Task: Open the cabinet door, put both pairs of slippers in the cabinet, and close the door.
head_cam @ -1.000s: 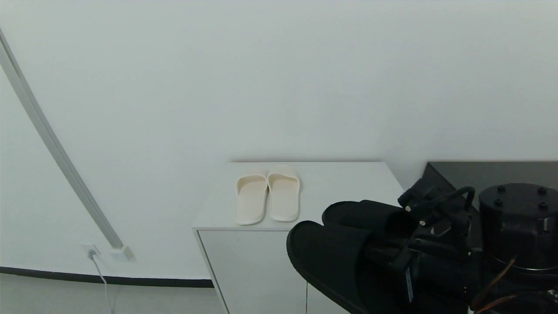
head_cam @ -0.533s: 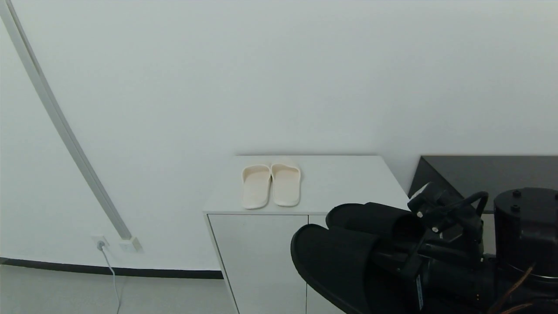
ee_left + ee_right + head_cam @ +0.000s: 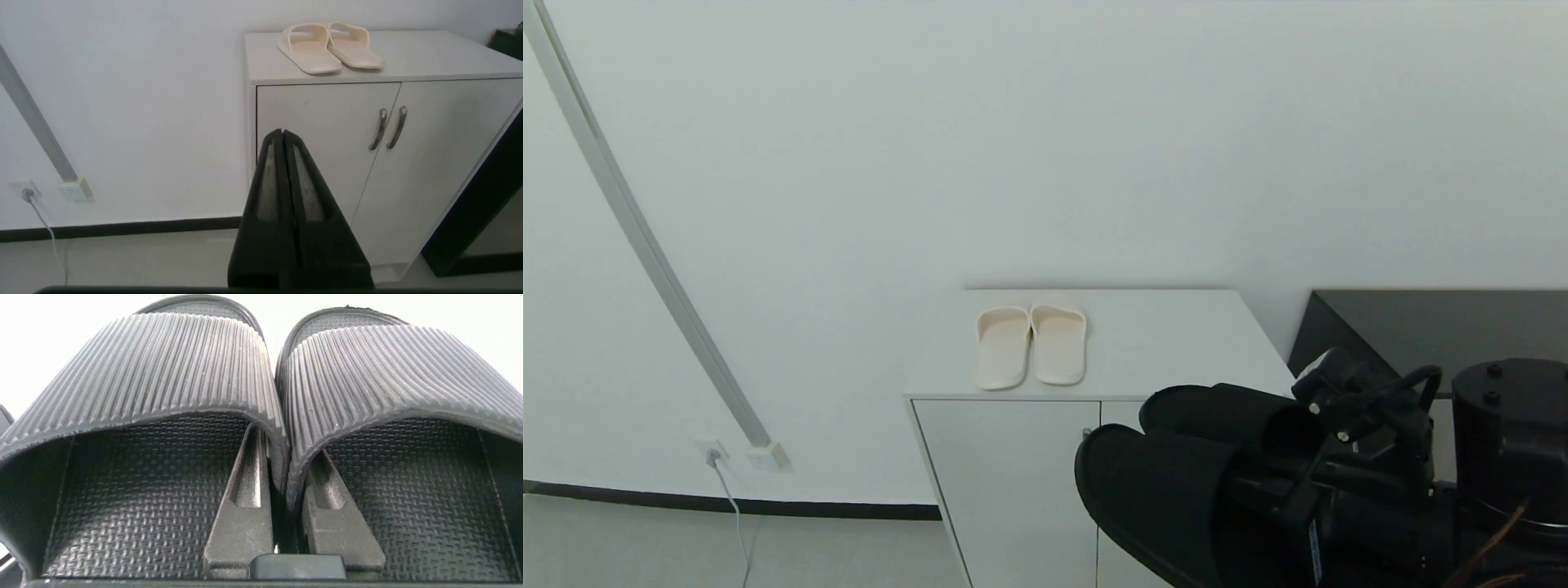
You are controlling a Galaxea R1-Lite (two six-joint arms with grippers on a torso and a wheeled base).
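Observation:
A pair of black slippers (image 3: 1168, 482) hangs in front of the cabinet's right side, side by side with toes pointing left. My right gripper (image 3: 1258, 474) is shut on them: its fingers (image 3: 245, 502) reach under the ribbed straps and pinch the two inner walls (image 3: 282, 469) together. A cream pair of slippers (image 3: 1030, 345) (image 3: 328, 46) lies on top of the white cabinet (image 3: 1176, 343) (image 3: 319, 147). Both doors are closed, with two metal handles (image 3: 388, 128) at the middle seam. My left gripper (image 3: 282, 147) is shut and empty, low down and well short of the cabinet front.
A black piece of furniture (image 3: 1429, 322) stands against the cabinet's right side. Left of the cabinet, a grey conduit (image 3: 645, 245) runs down the wall to a socket with a plugged cable (image 3: 715, 461). Bare floor (image 3: 122, 253) lies before the wall.
The head camera has shifted, so the cabinet now looks smaller and more of its front shows. The black slippers stay in my right gripper, a little lower in the picture.

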